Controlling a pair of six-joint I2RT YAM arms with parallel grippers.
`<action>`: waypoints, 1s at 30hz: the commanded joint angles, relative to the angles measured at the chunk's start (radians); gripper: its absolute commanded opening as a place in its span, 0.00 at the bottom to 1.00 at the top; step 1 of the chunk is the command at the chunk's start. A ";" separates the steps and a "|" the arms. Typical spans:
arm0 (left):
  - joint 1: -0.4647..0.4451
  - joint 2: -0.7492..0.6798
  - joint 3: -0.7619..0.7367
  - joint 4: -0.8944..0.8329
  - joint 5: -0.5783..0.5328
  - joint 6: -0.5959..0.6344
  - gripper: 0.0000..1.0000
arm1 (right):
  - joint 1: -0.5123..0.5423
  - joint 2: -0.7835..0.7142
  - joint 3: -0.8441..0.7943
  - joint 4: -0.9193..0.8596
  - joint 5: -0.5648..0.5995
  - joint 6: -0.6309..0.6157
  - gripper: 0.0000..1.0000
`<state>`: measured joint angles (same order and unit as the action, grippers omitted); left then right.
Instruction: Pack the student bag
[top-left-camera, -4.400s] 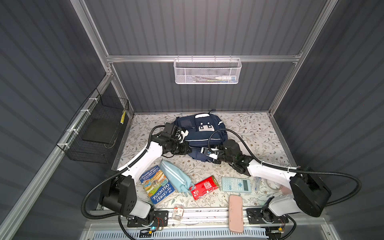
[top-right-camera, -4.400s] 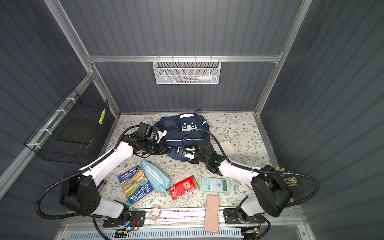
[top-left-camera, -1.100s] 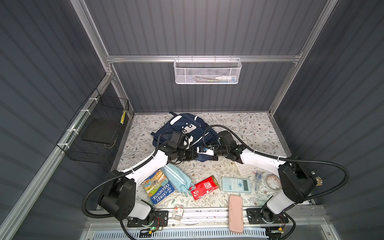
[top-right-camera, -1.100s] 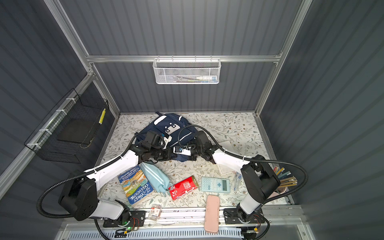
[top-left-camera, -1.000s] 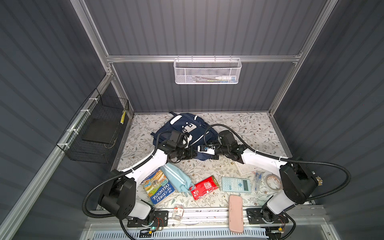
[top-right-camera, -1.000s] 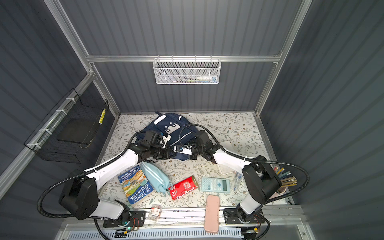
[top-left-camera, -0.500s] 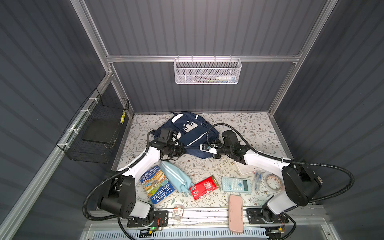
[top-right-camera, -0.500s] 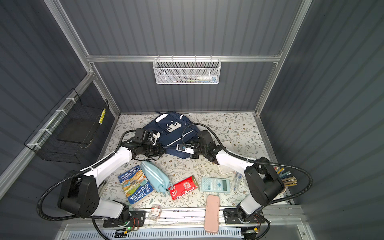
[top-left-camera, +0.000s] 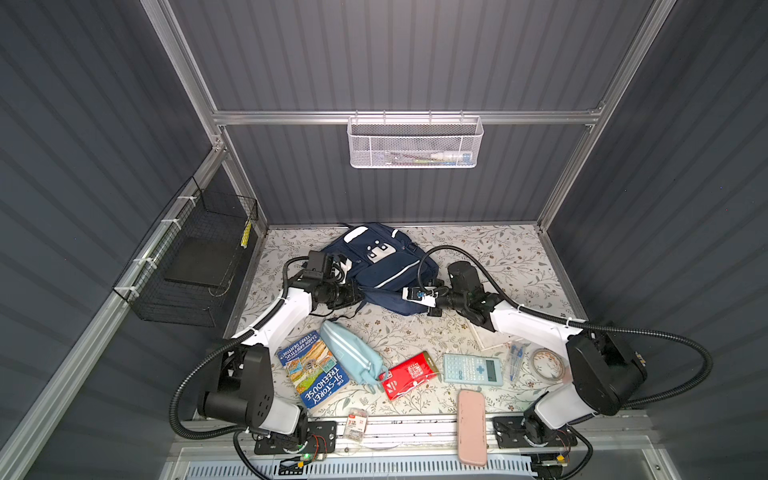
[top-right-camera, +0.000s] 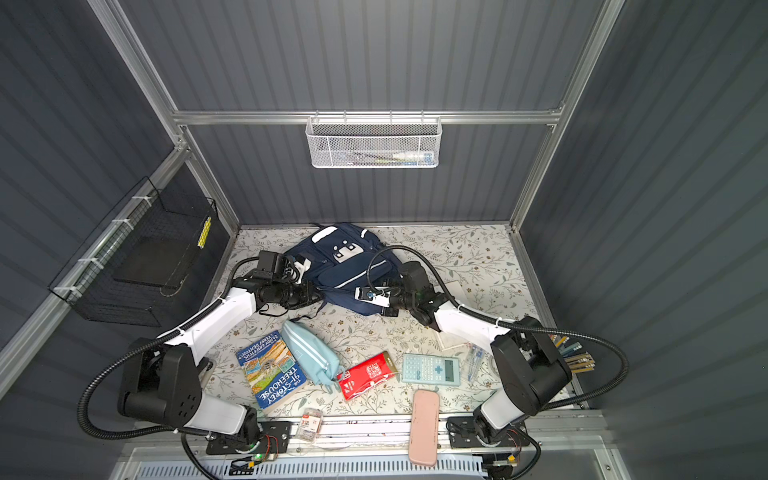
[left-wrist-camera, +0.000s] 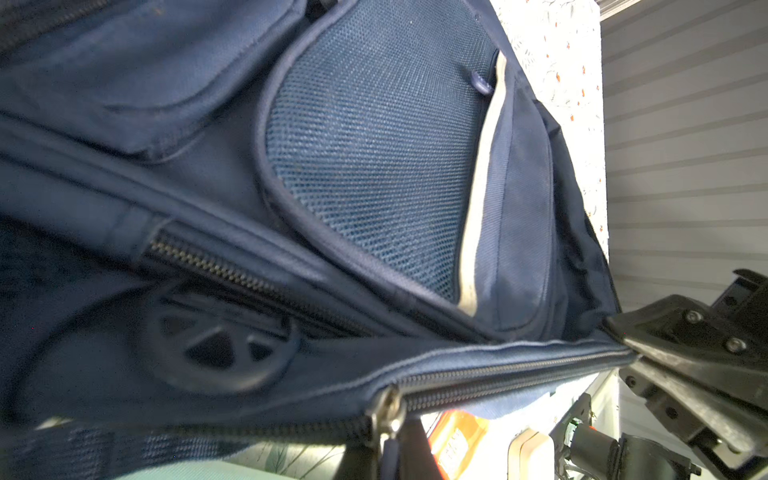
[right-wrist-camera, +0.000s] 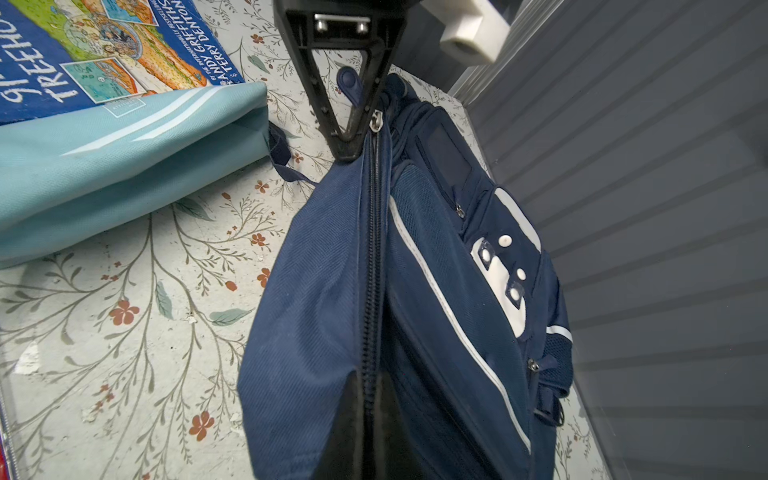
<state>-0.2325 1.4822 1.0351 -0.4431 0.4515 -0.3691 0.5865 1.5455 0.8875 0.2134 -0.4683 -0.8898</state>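
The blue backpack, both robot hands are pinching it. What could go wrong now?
1. The left gripper pinches the student bag only with its tips, by the zip slider; that small hold could slip.
2. The right gripper clamps the other end, so the zip is stretched tight; a hard pull might drag the whole bag instead of opening it.
3. The light blue pouch lies close and could get pushed.
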 joint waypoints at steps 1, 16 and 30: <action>0.215 0.029 0.041 -0.041 -0.483 -0.017 0.03 | -0.113 -0.075 -0.027 -0.159 0.111 0.009 0.00; 0.108 -0.036 0.015 -0.093 -0.280 -0.042 0.00 | -0.062 -0.028 0.012 -0.194 0.101 0.010 0.00; 0.068 -0.118 -0.002 -0.049 -0.291 -0.058 0.56 | -0.059 -0.065 -0.007 -0.181 0.109 0.083 0.40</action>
<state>-0.1463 1.4376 0.9947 -0.4786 0.1856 -0.4294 0.5251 1.5284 0.9005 0.0032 -0.3714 -0.8547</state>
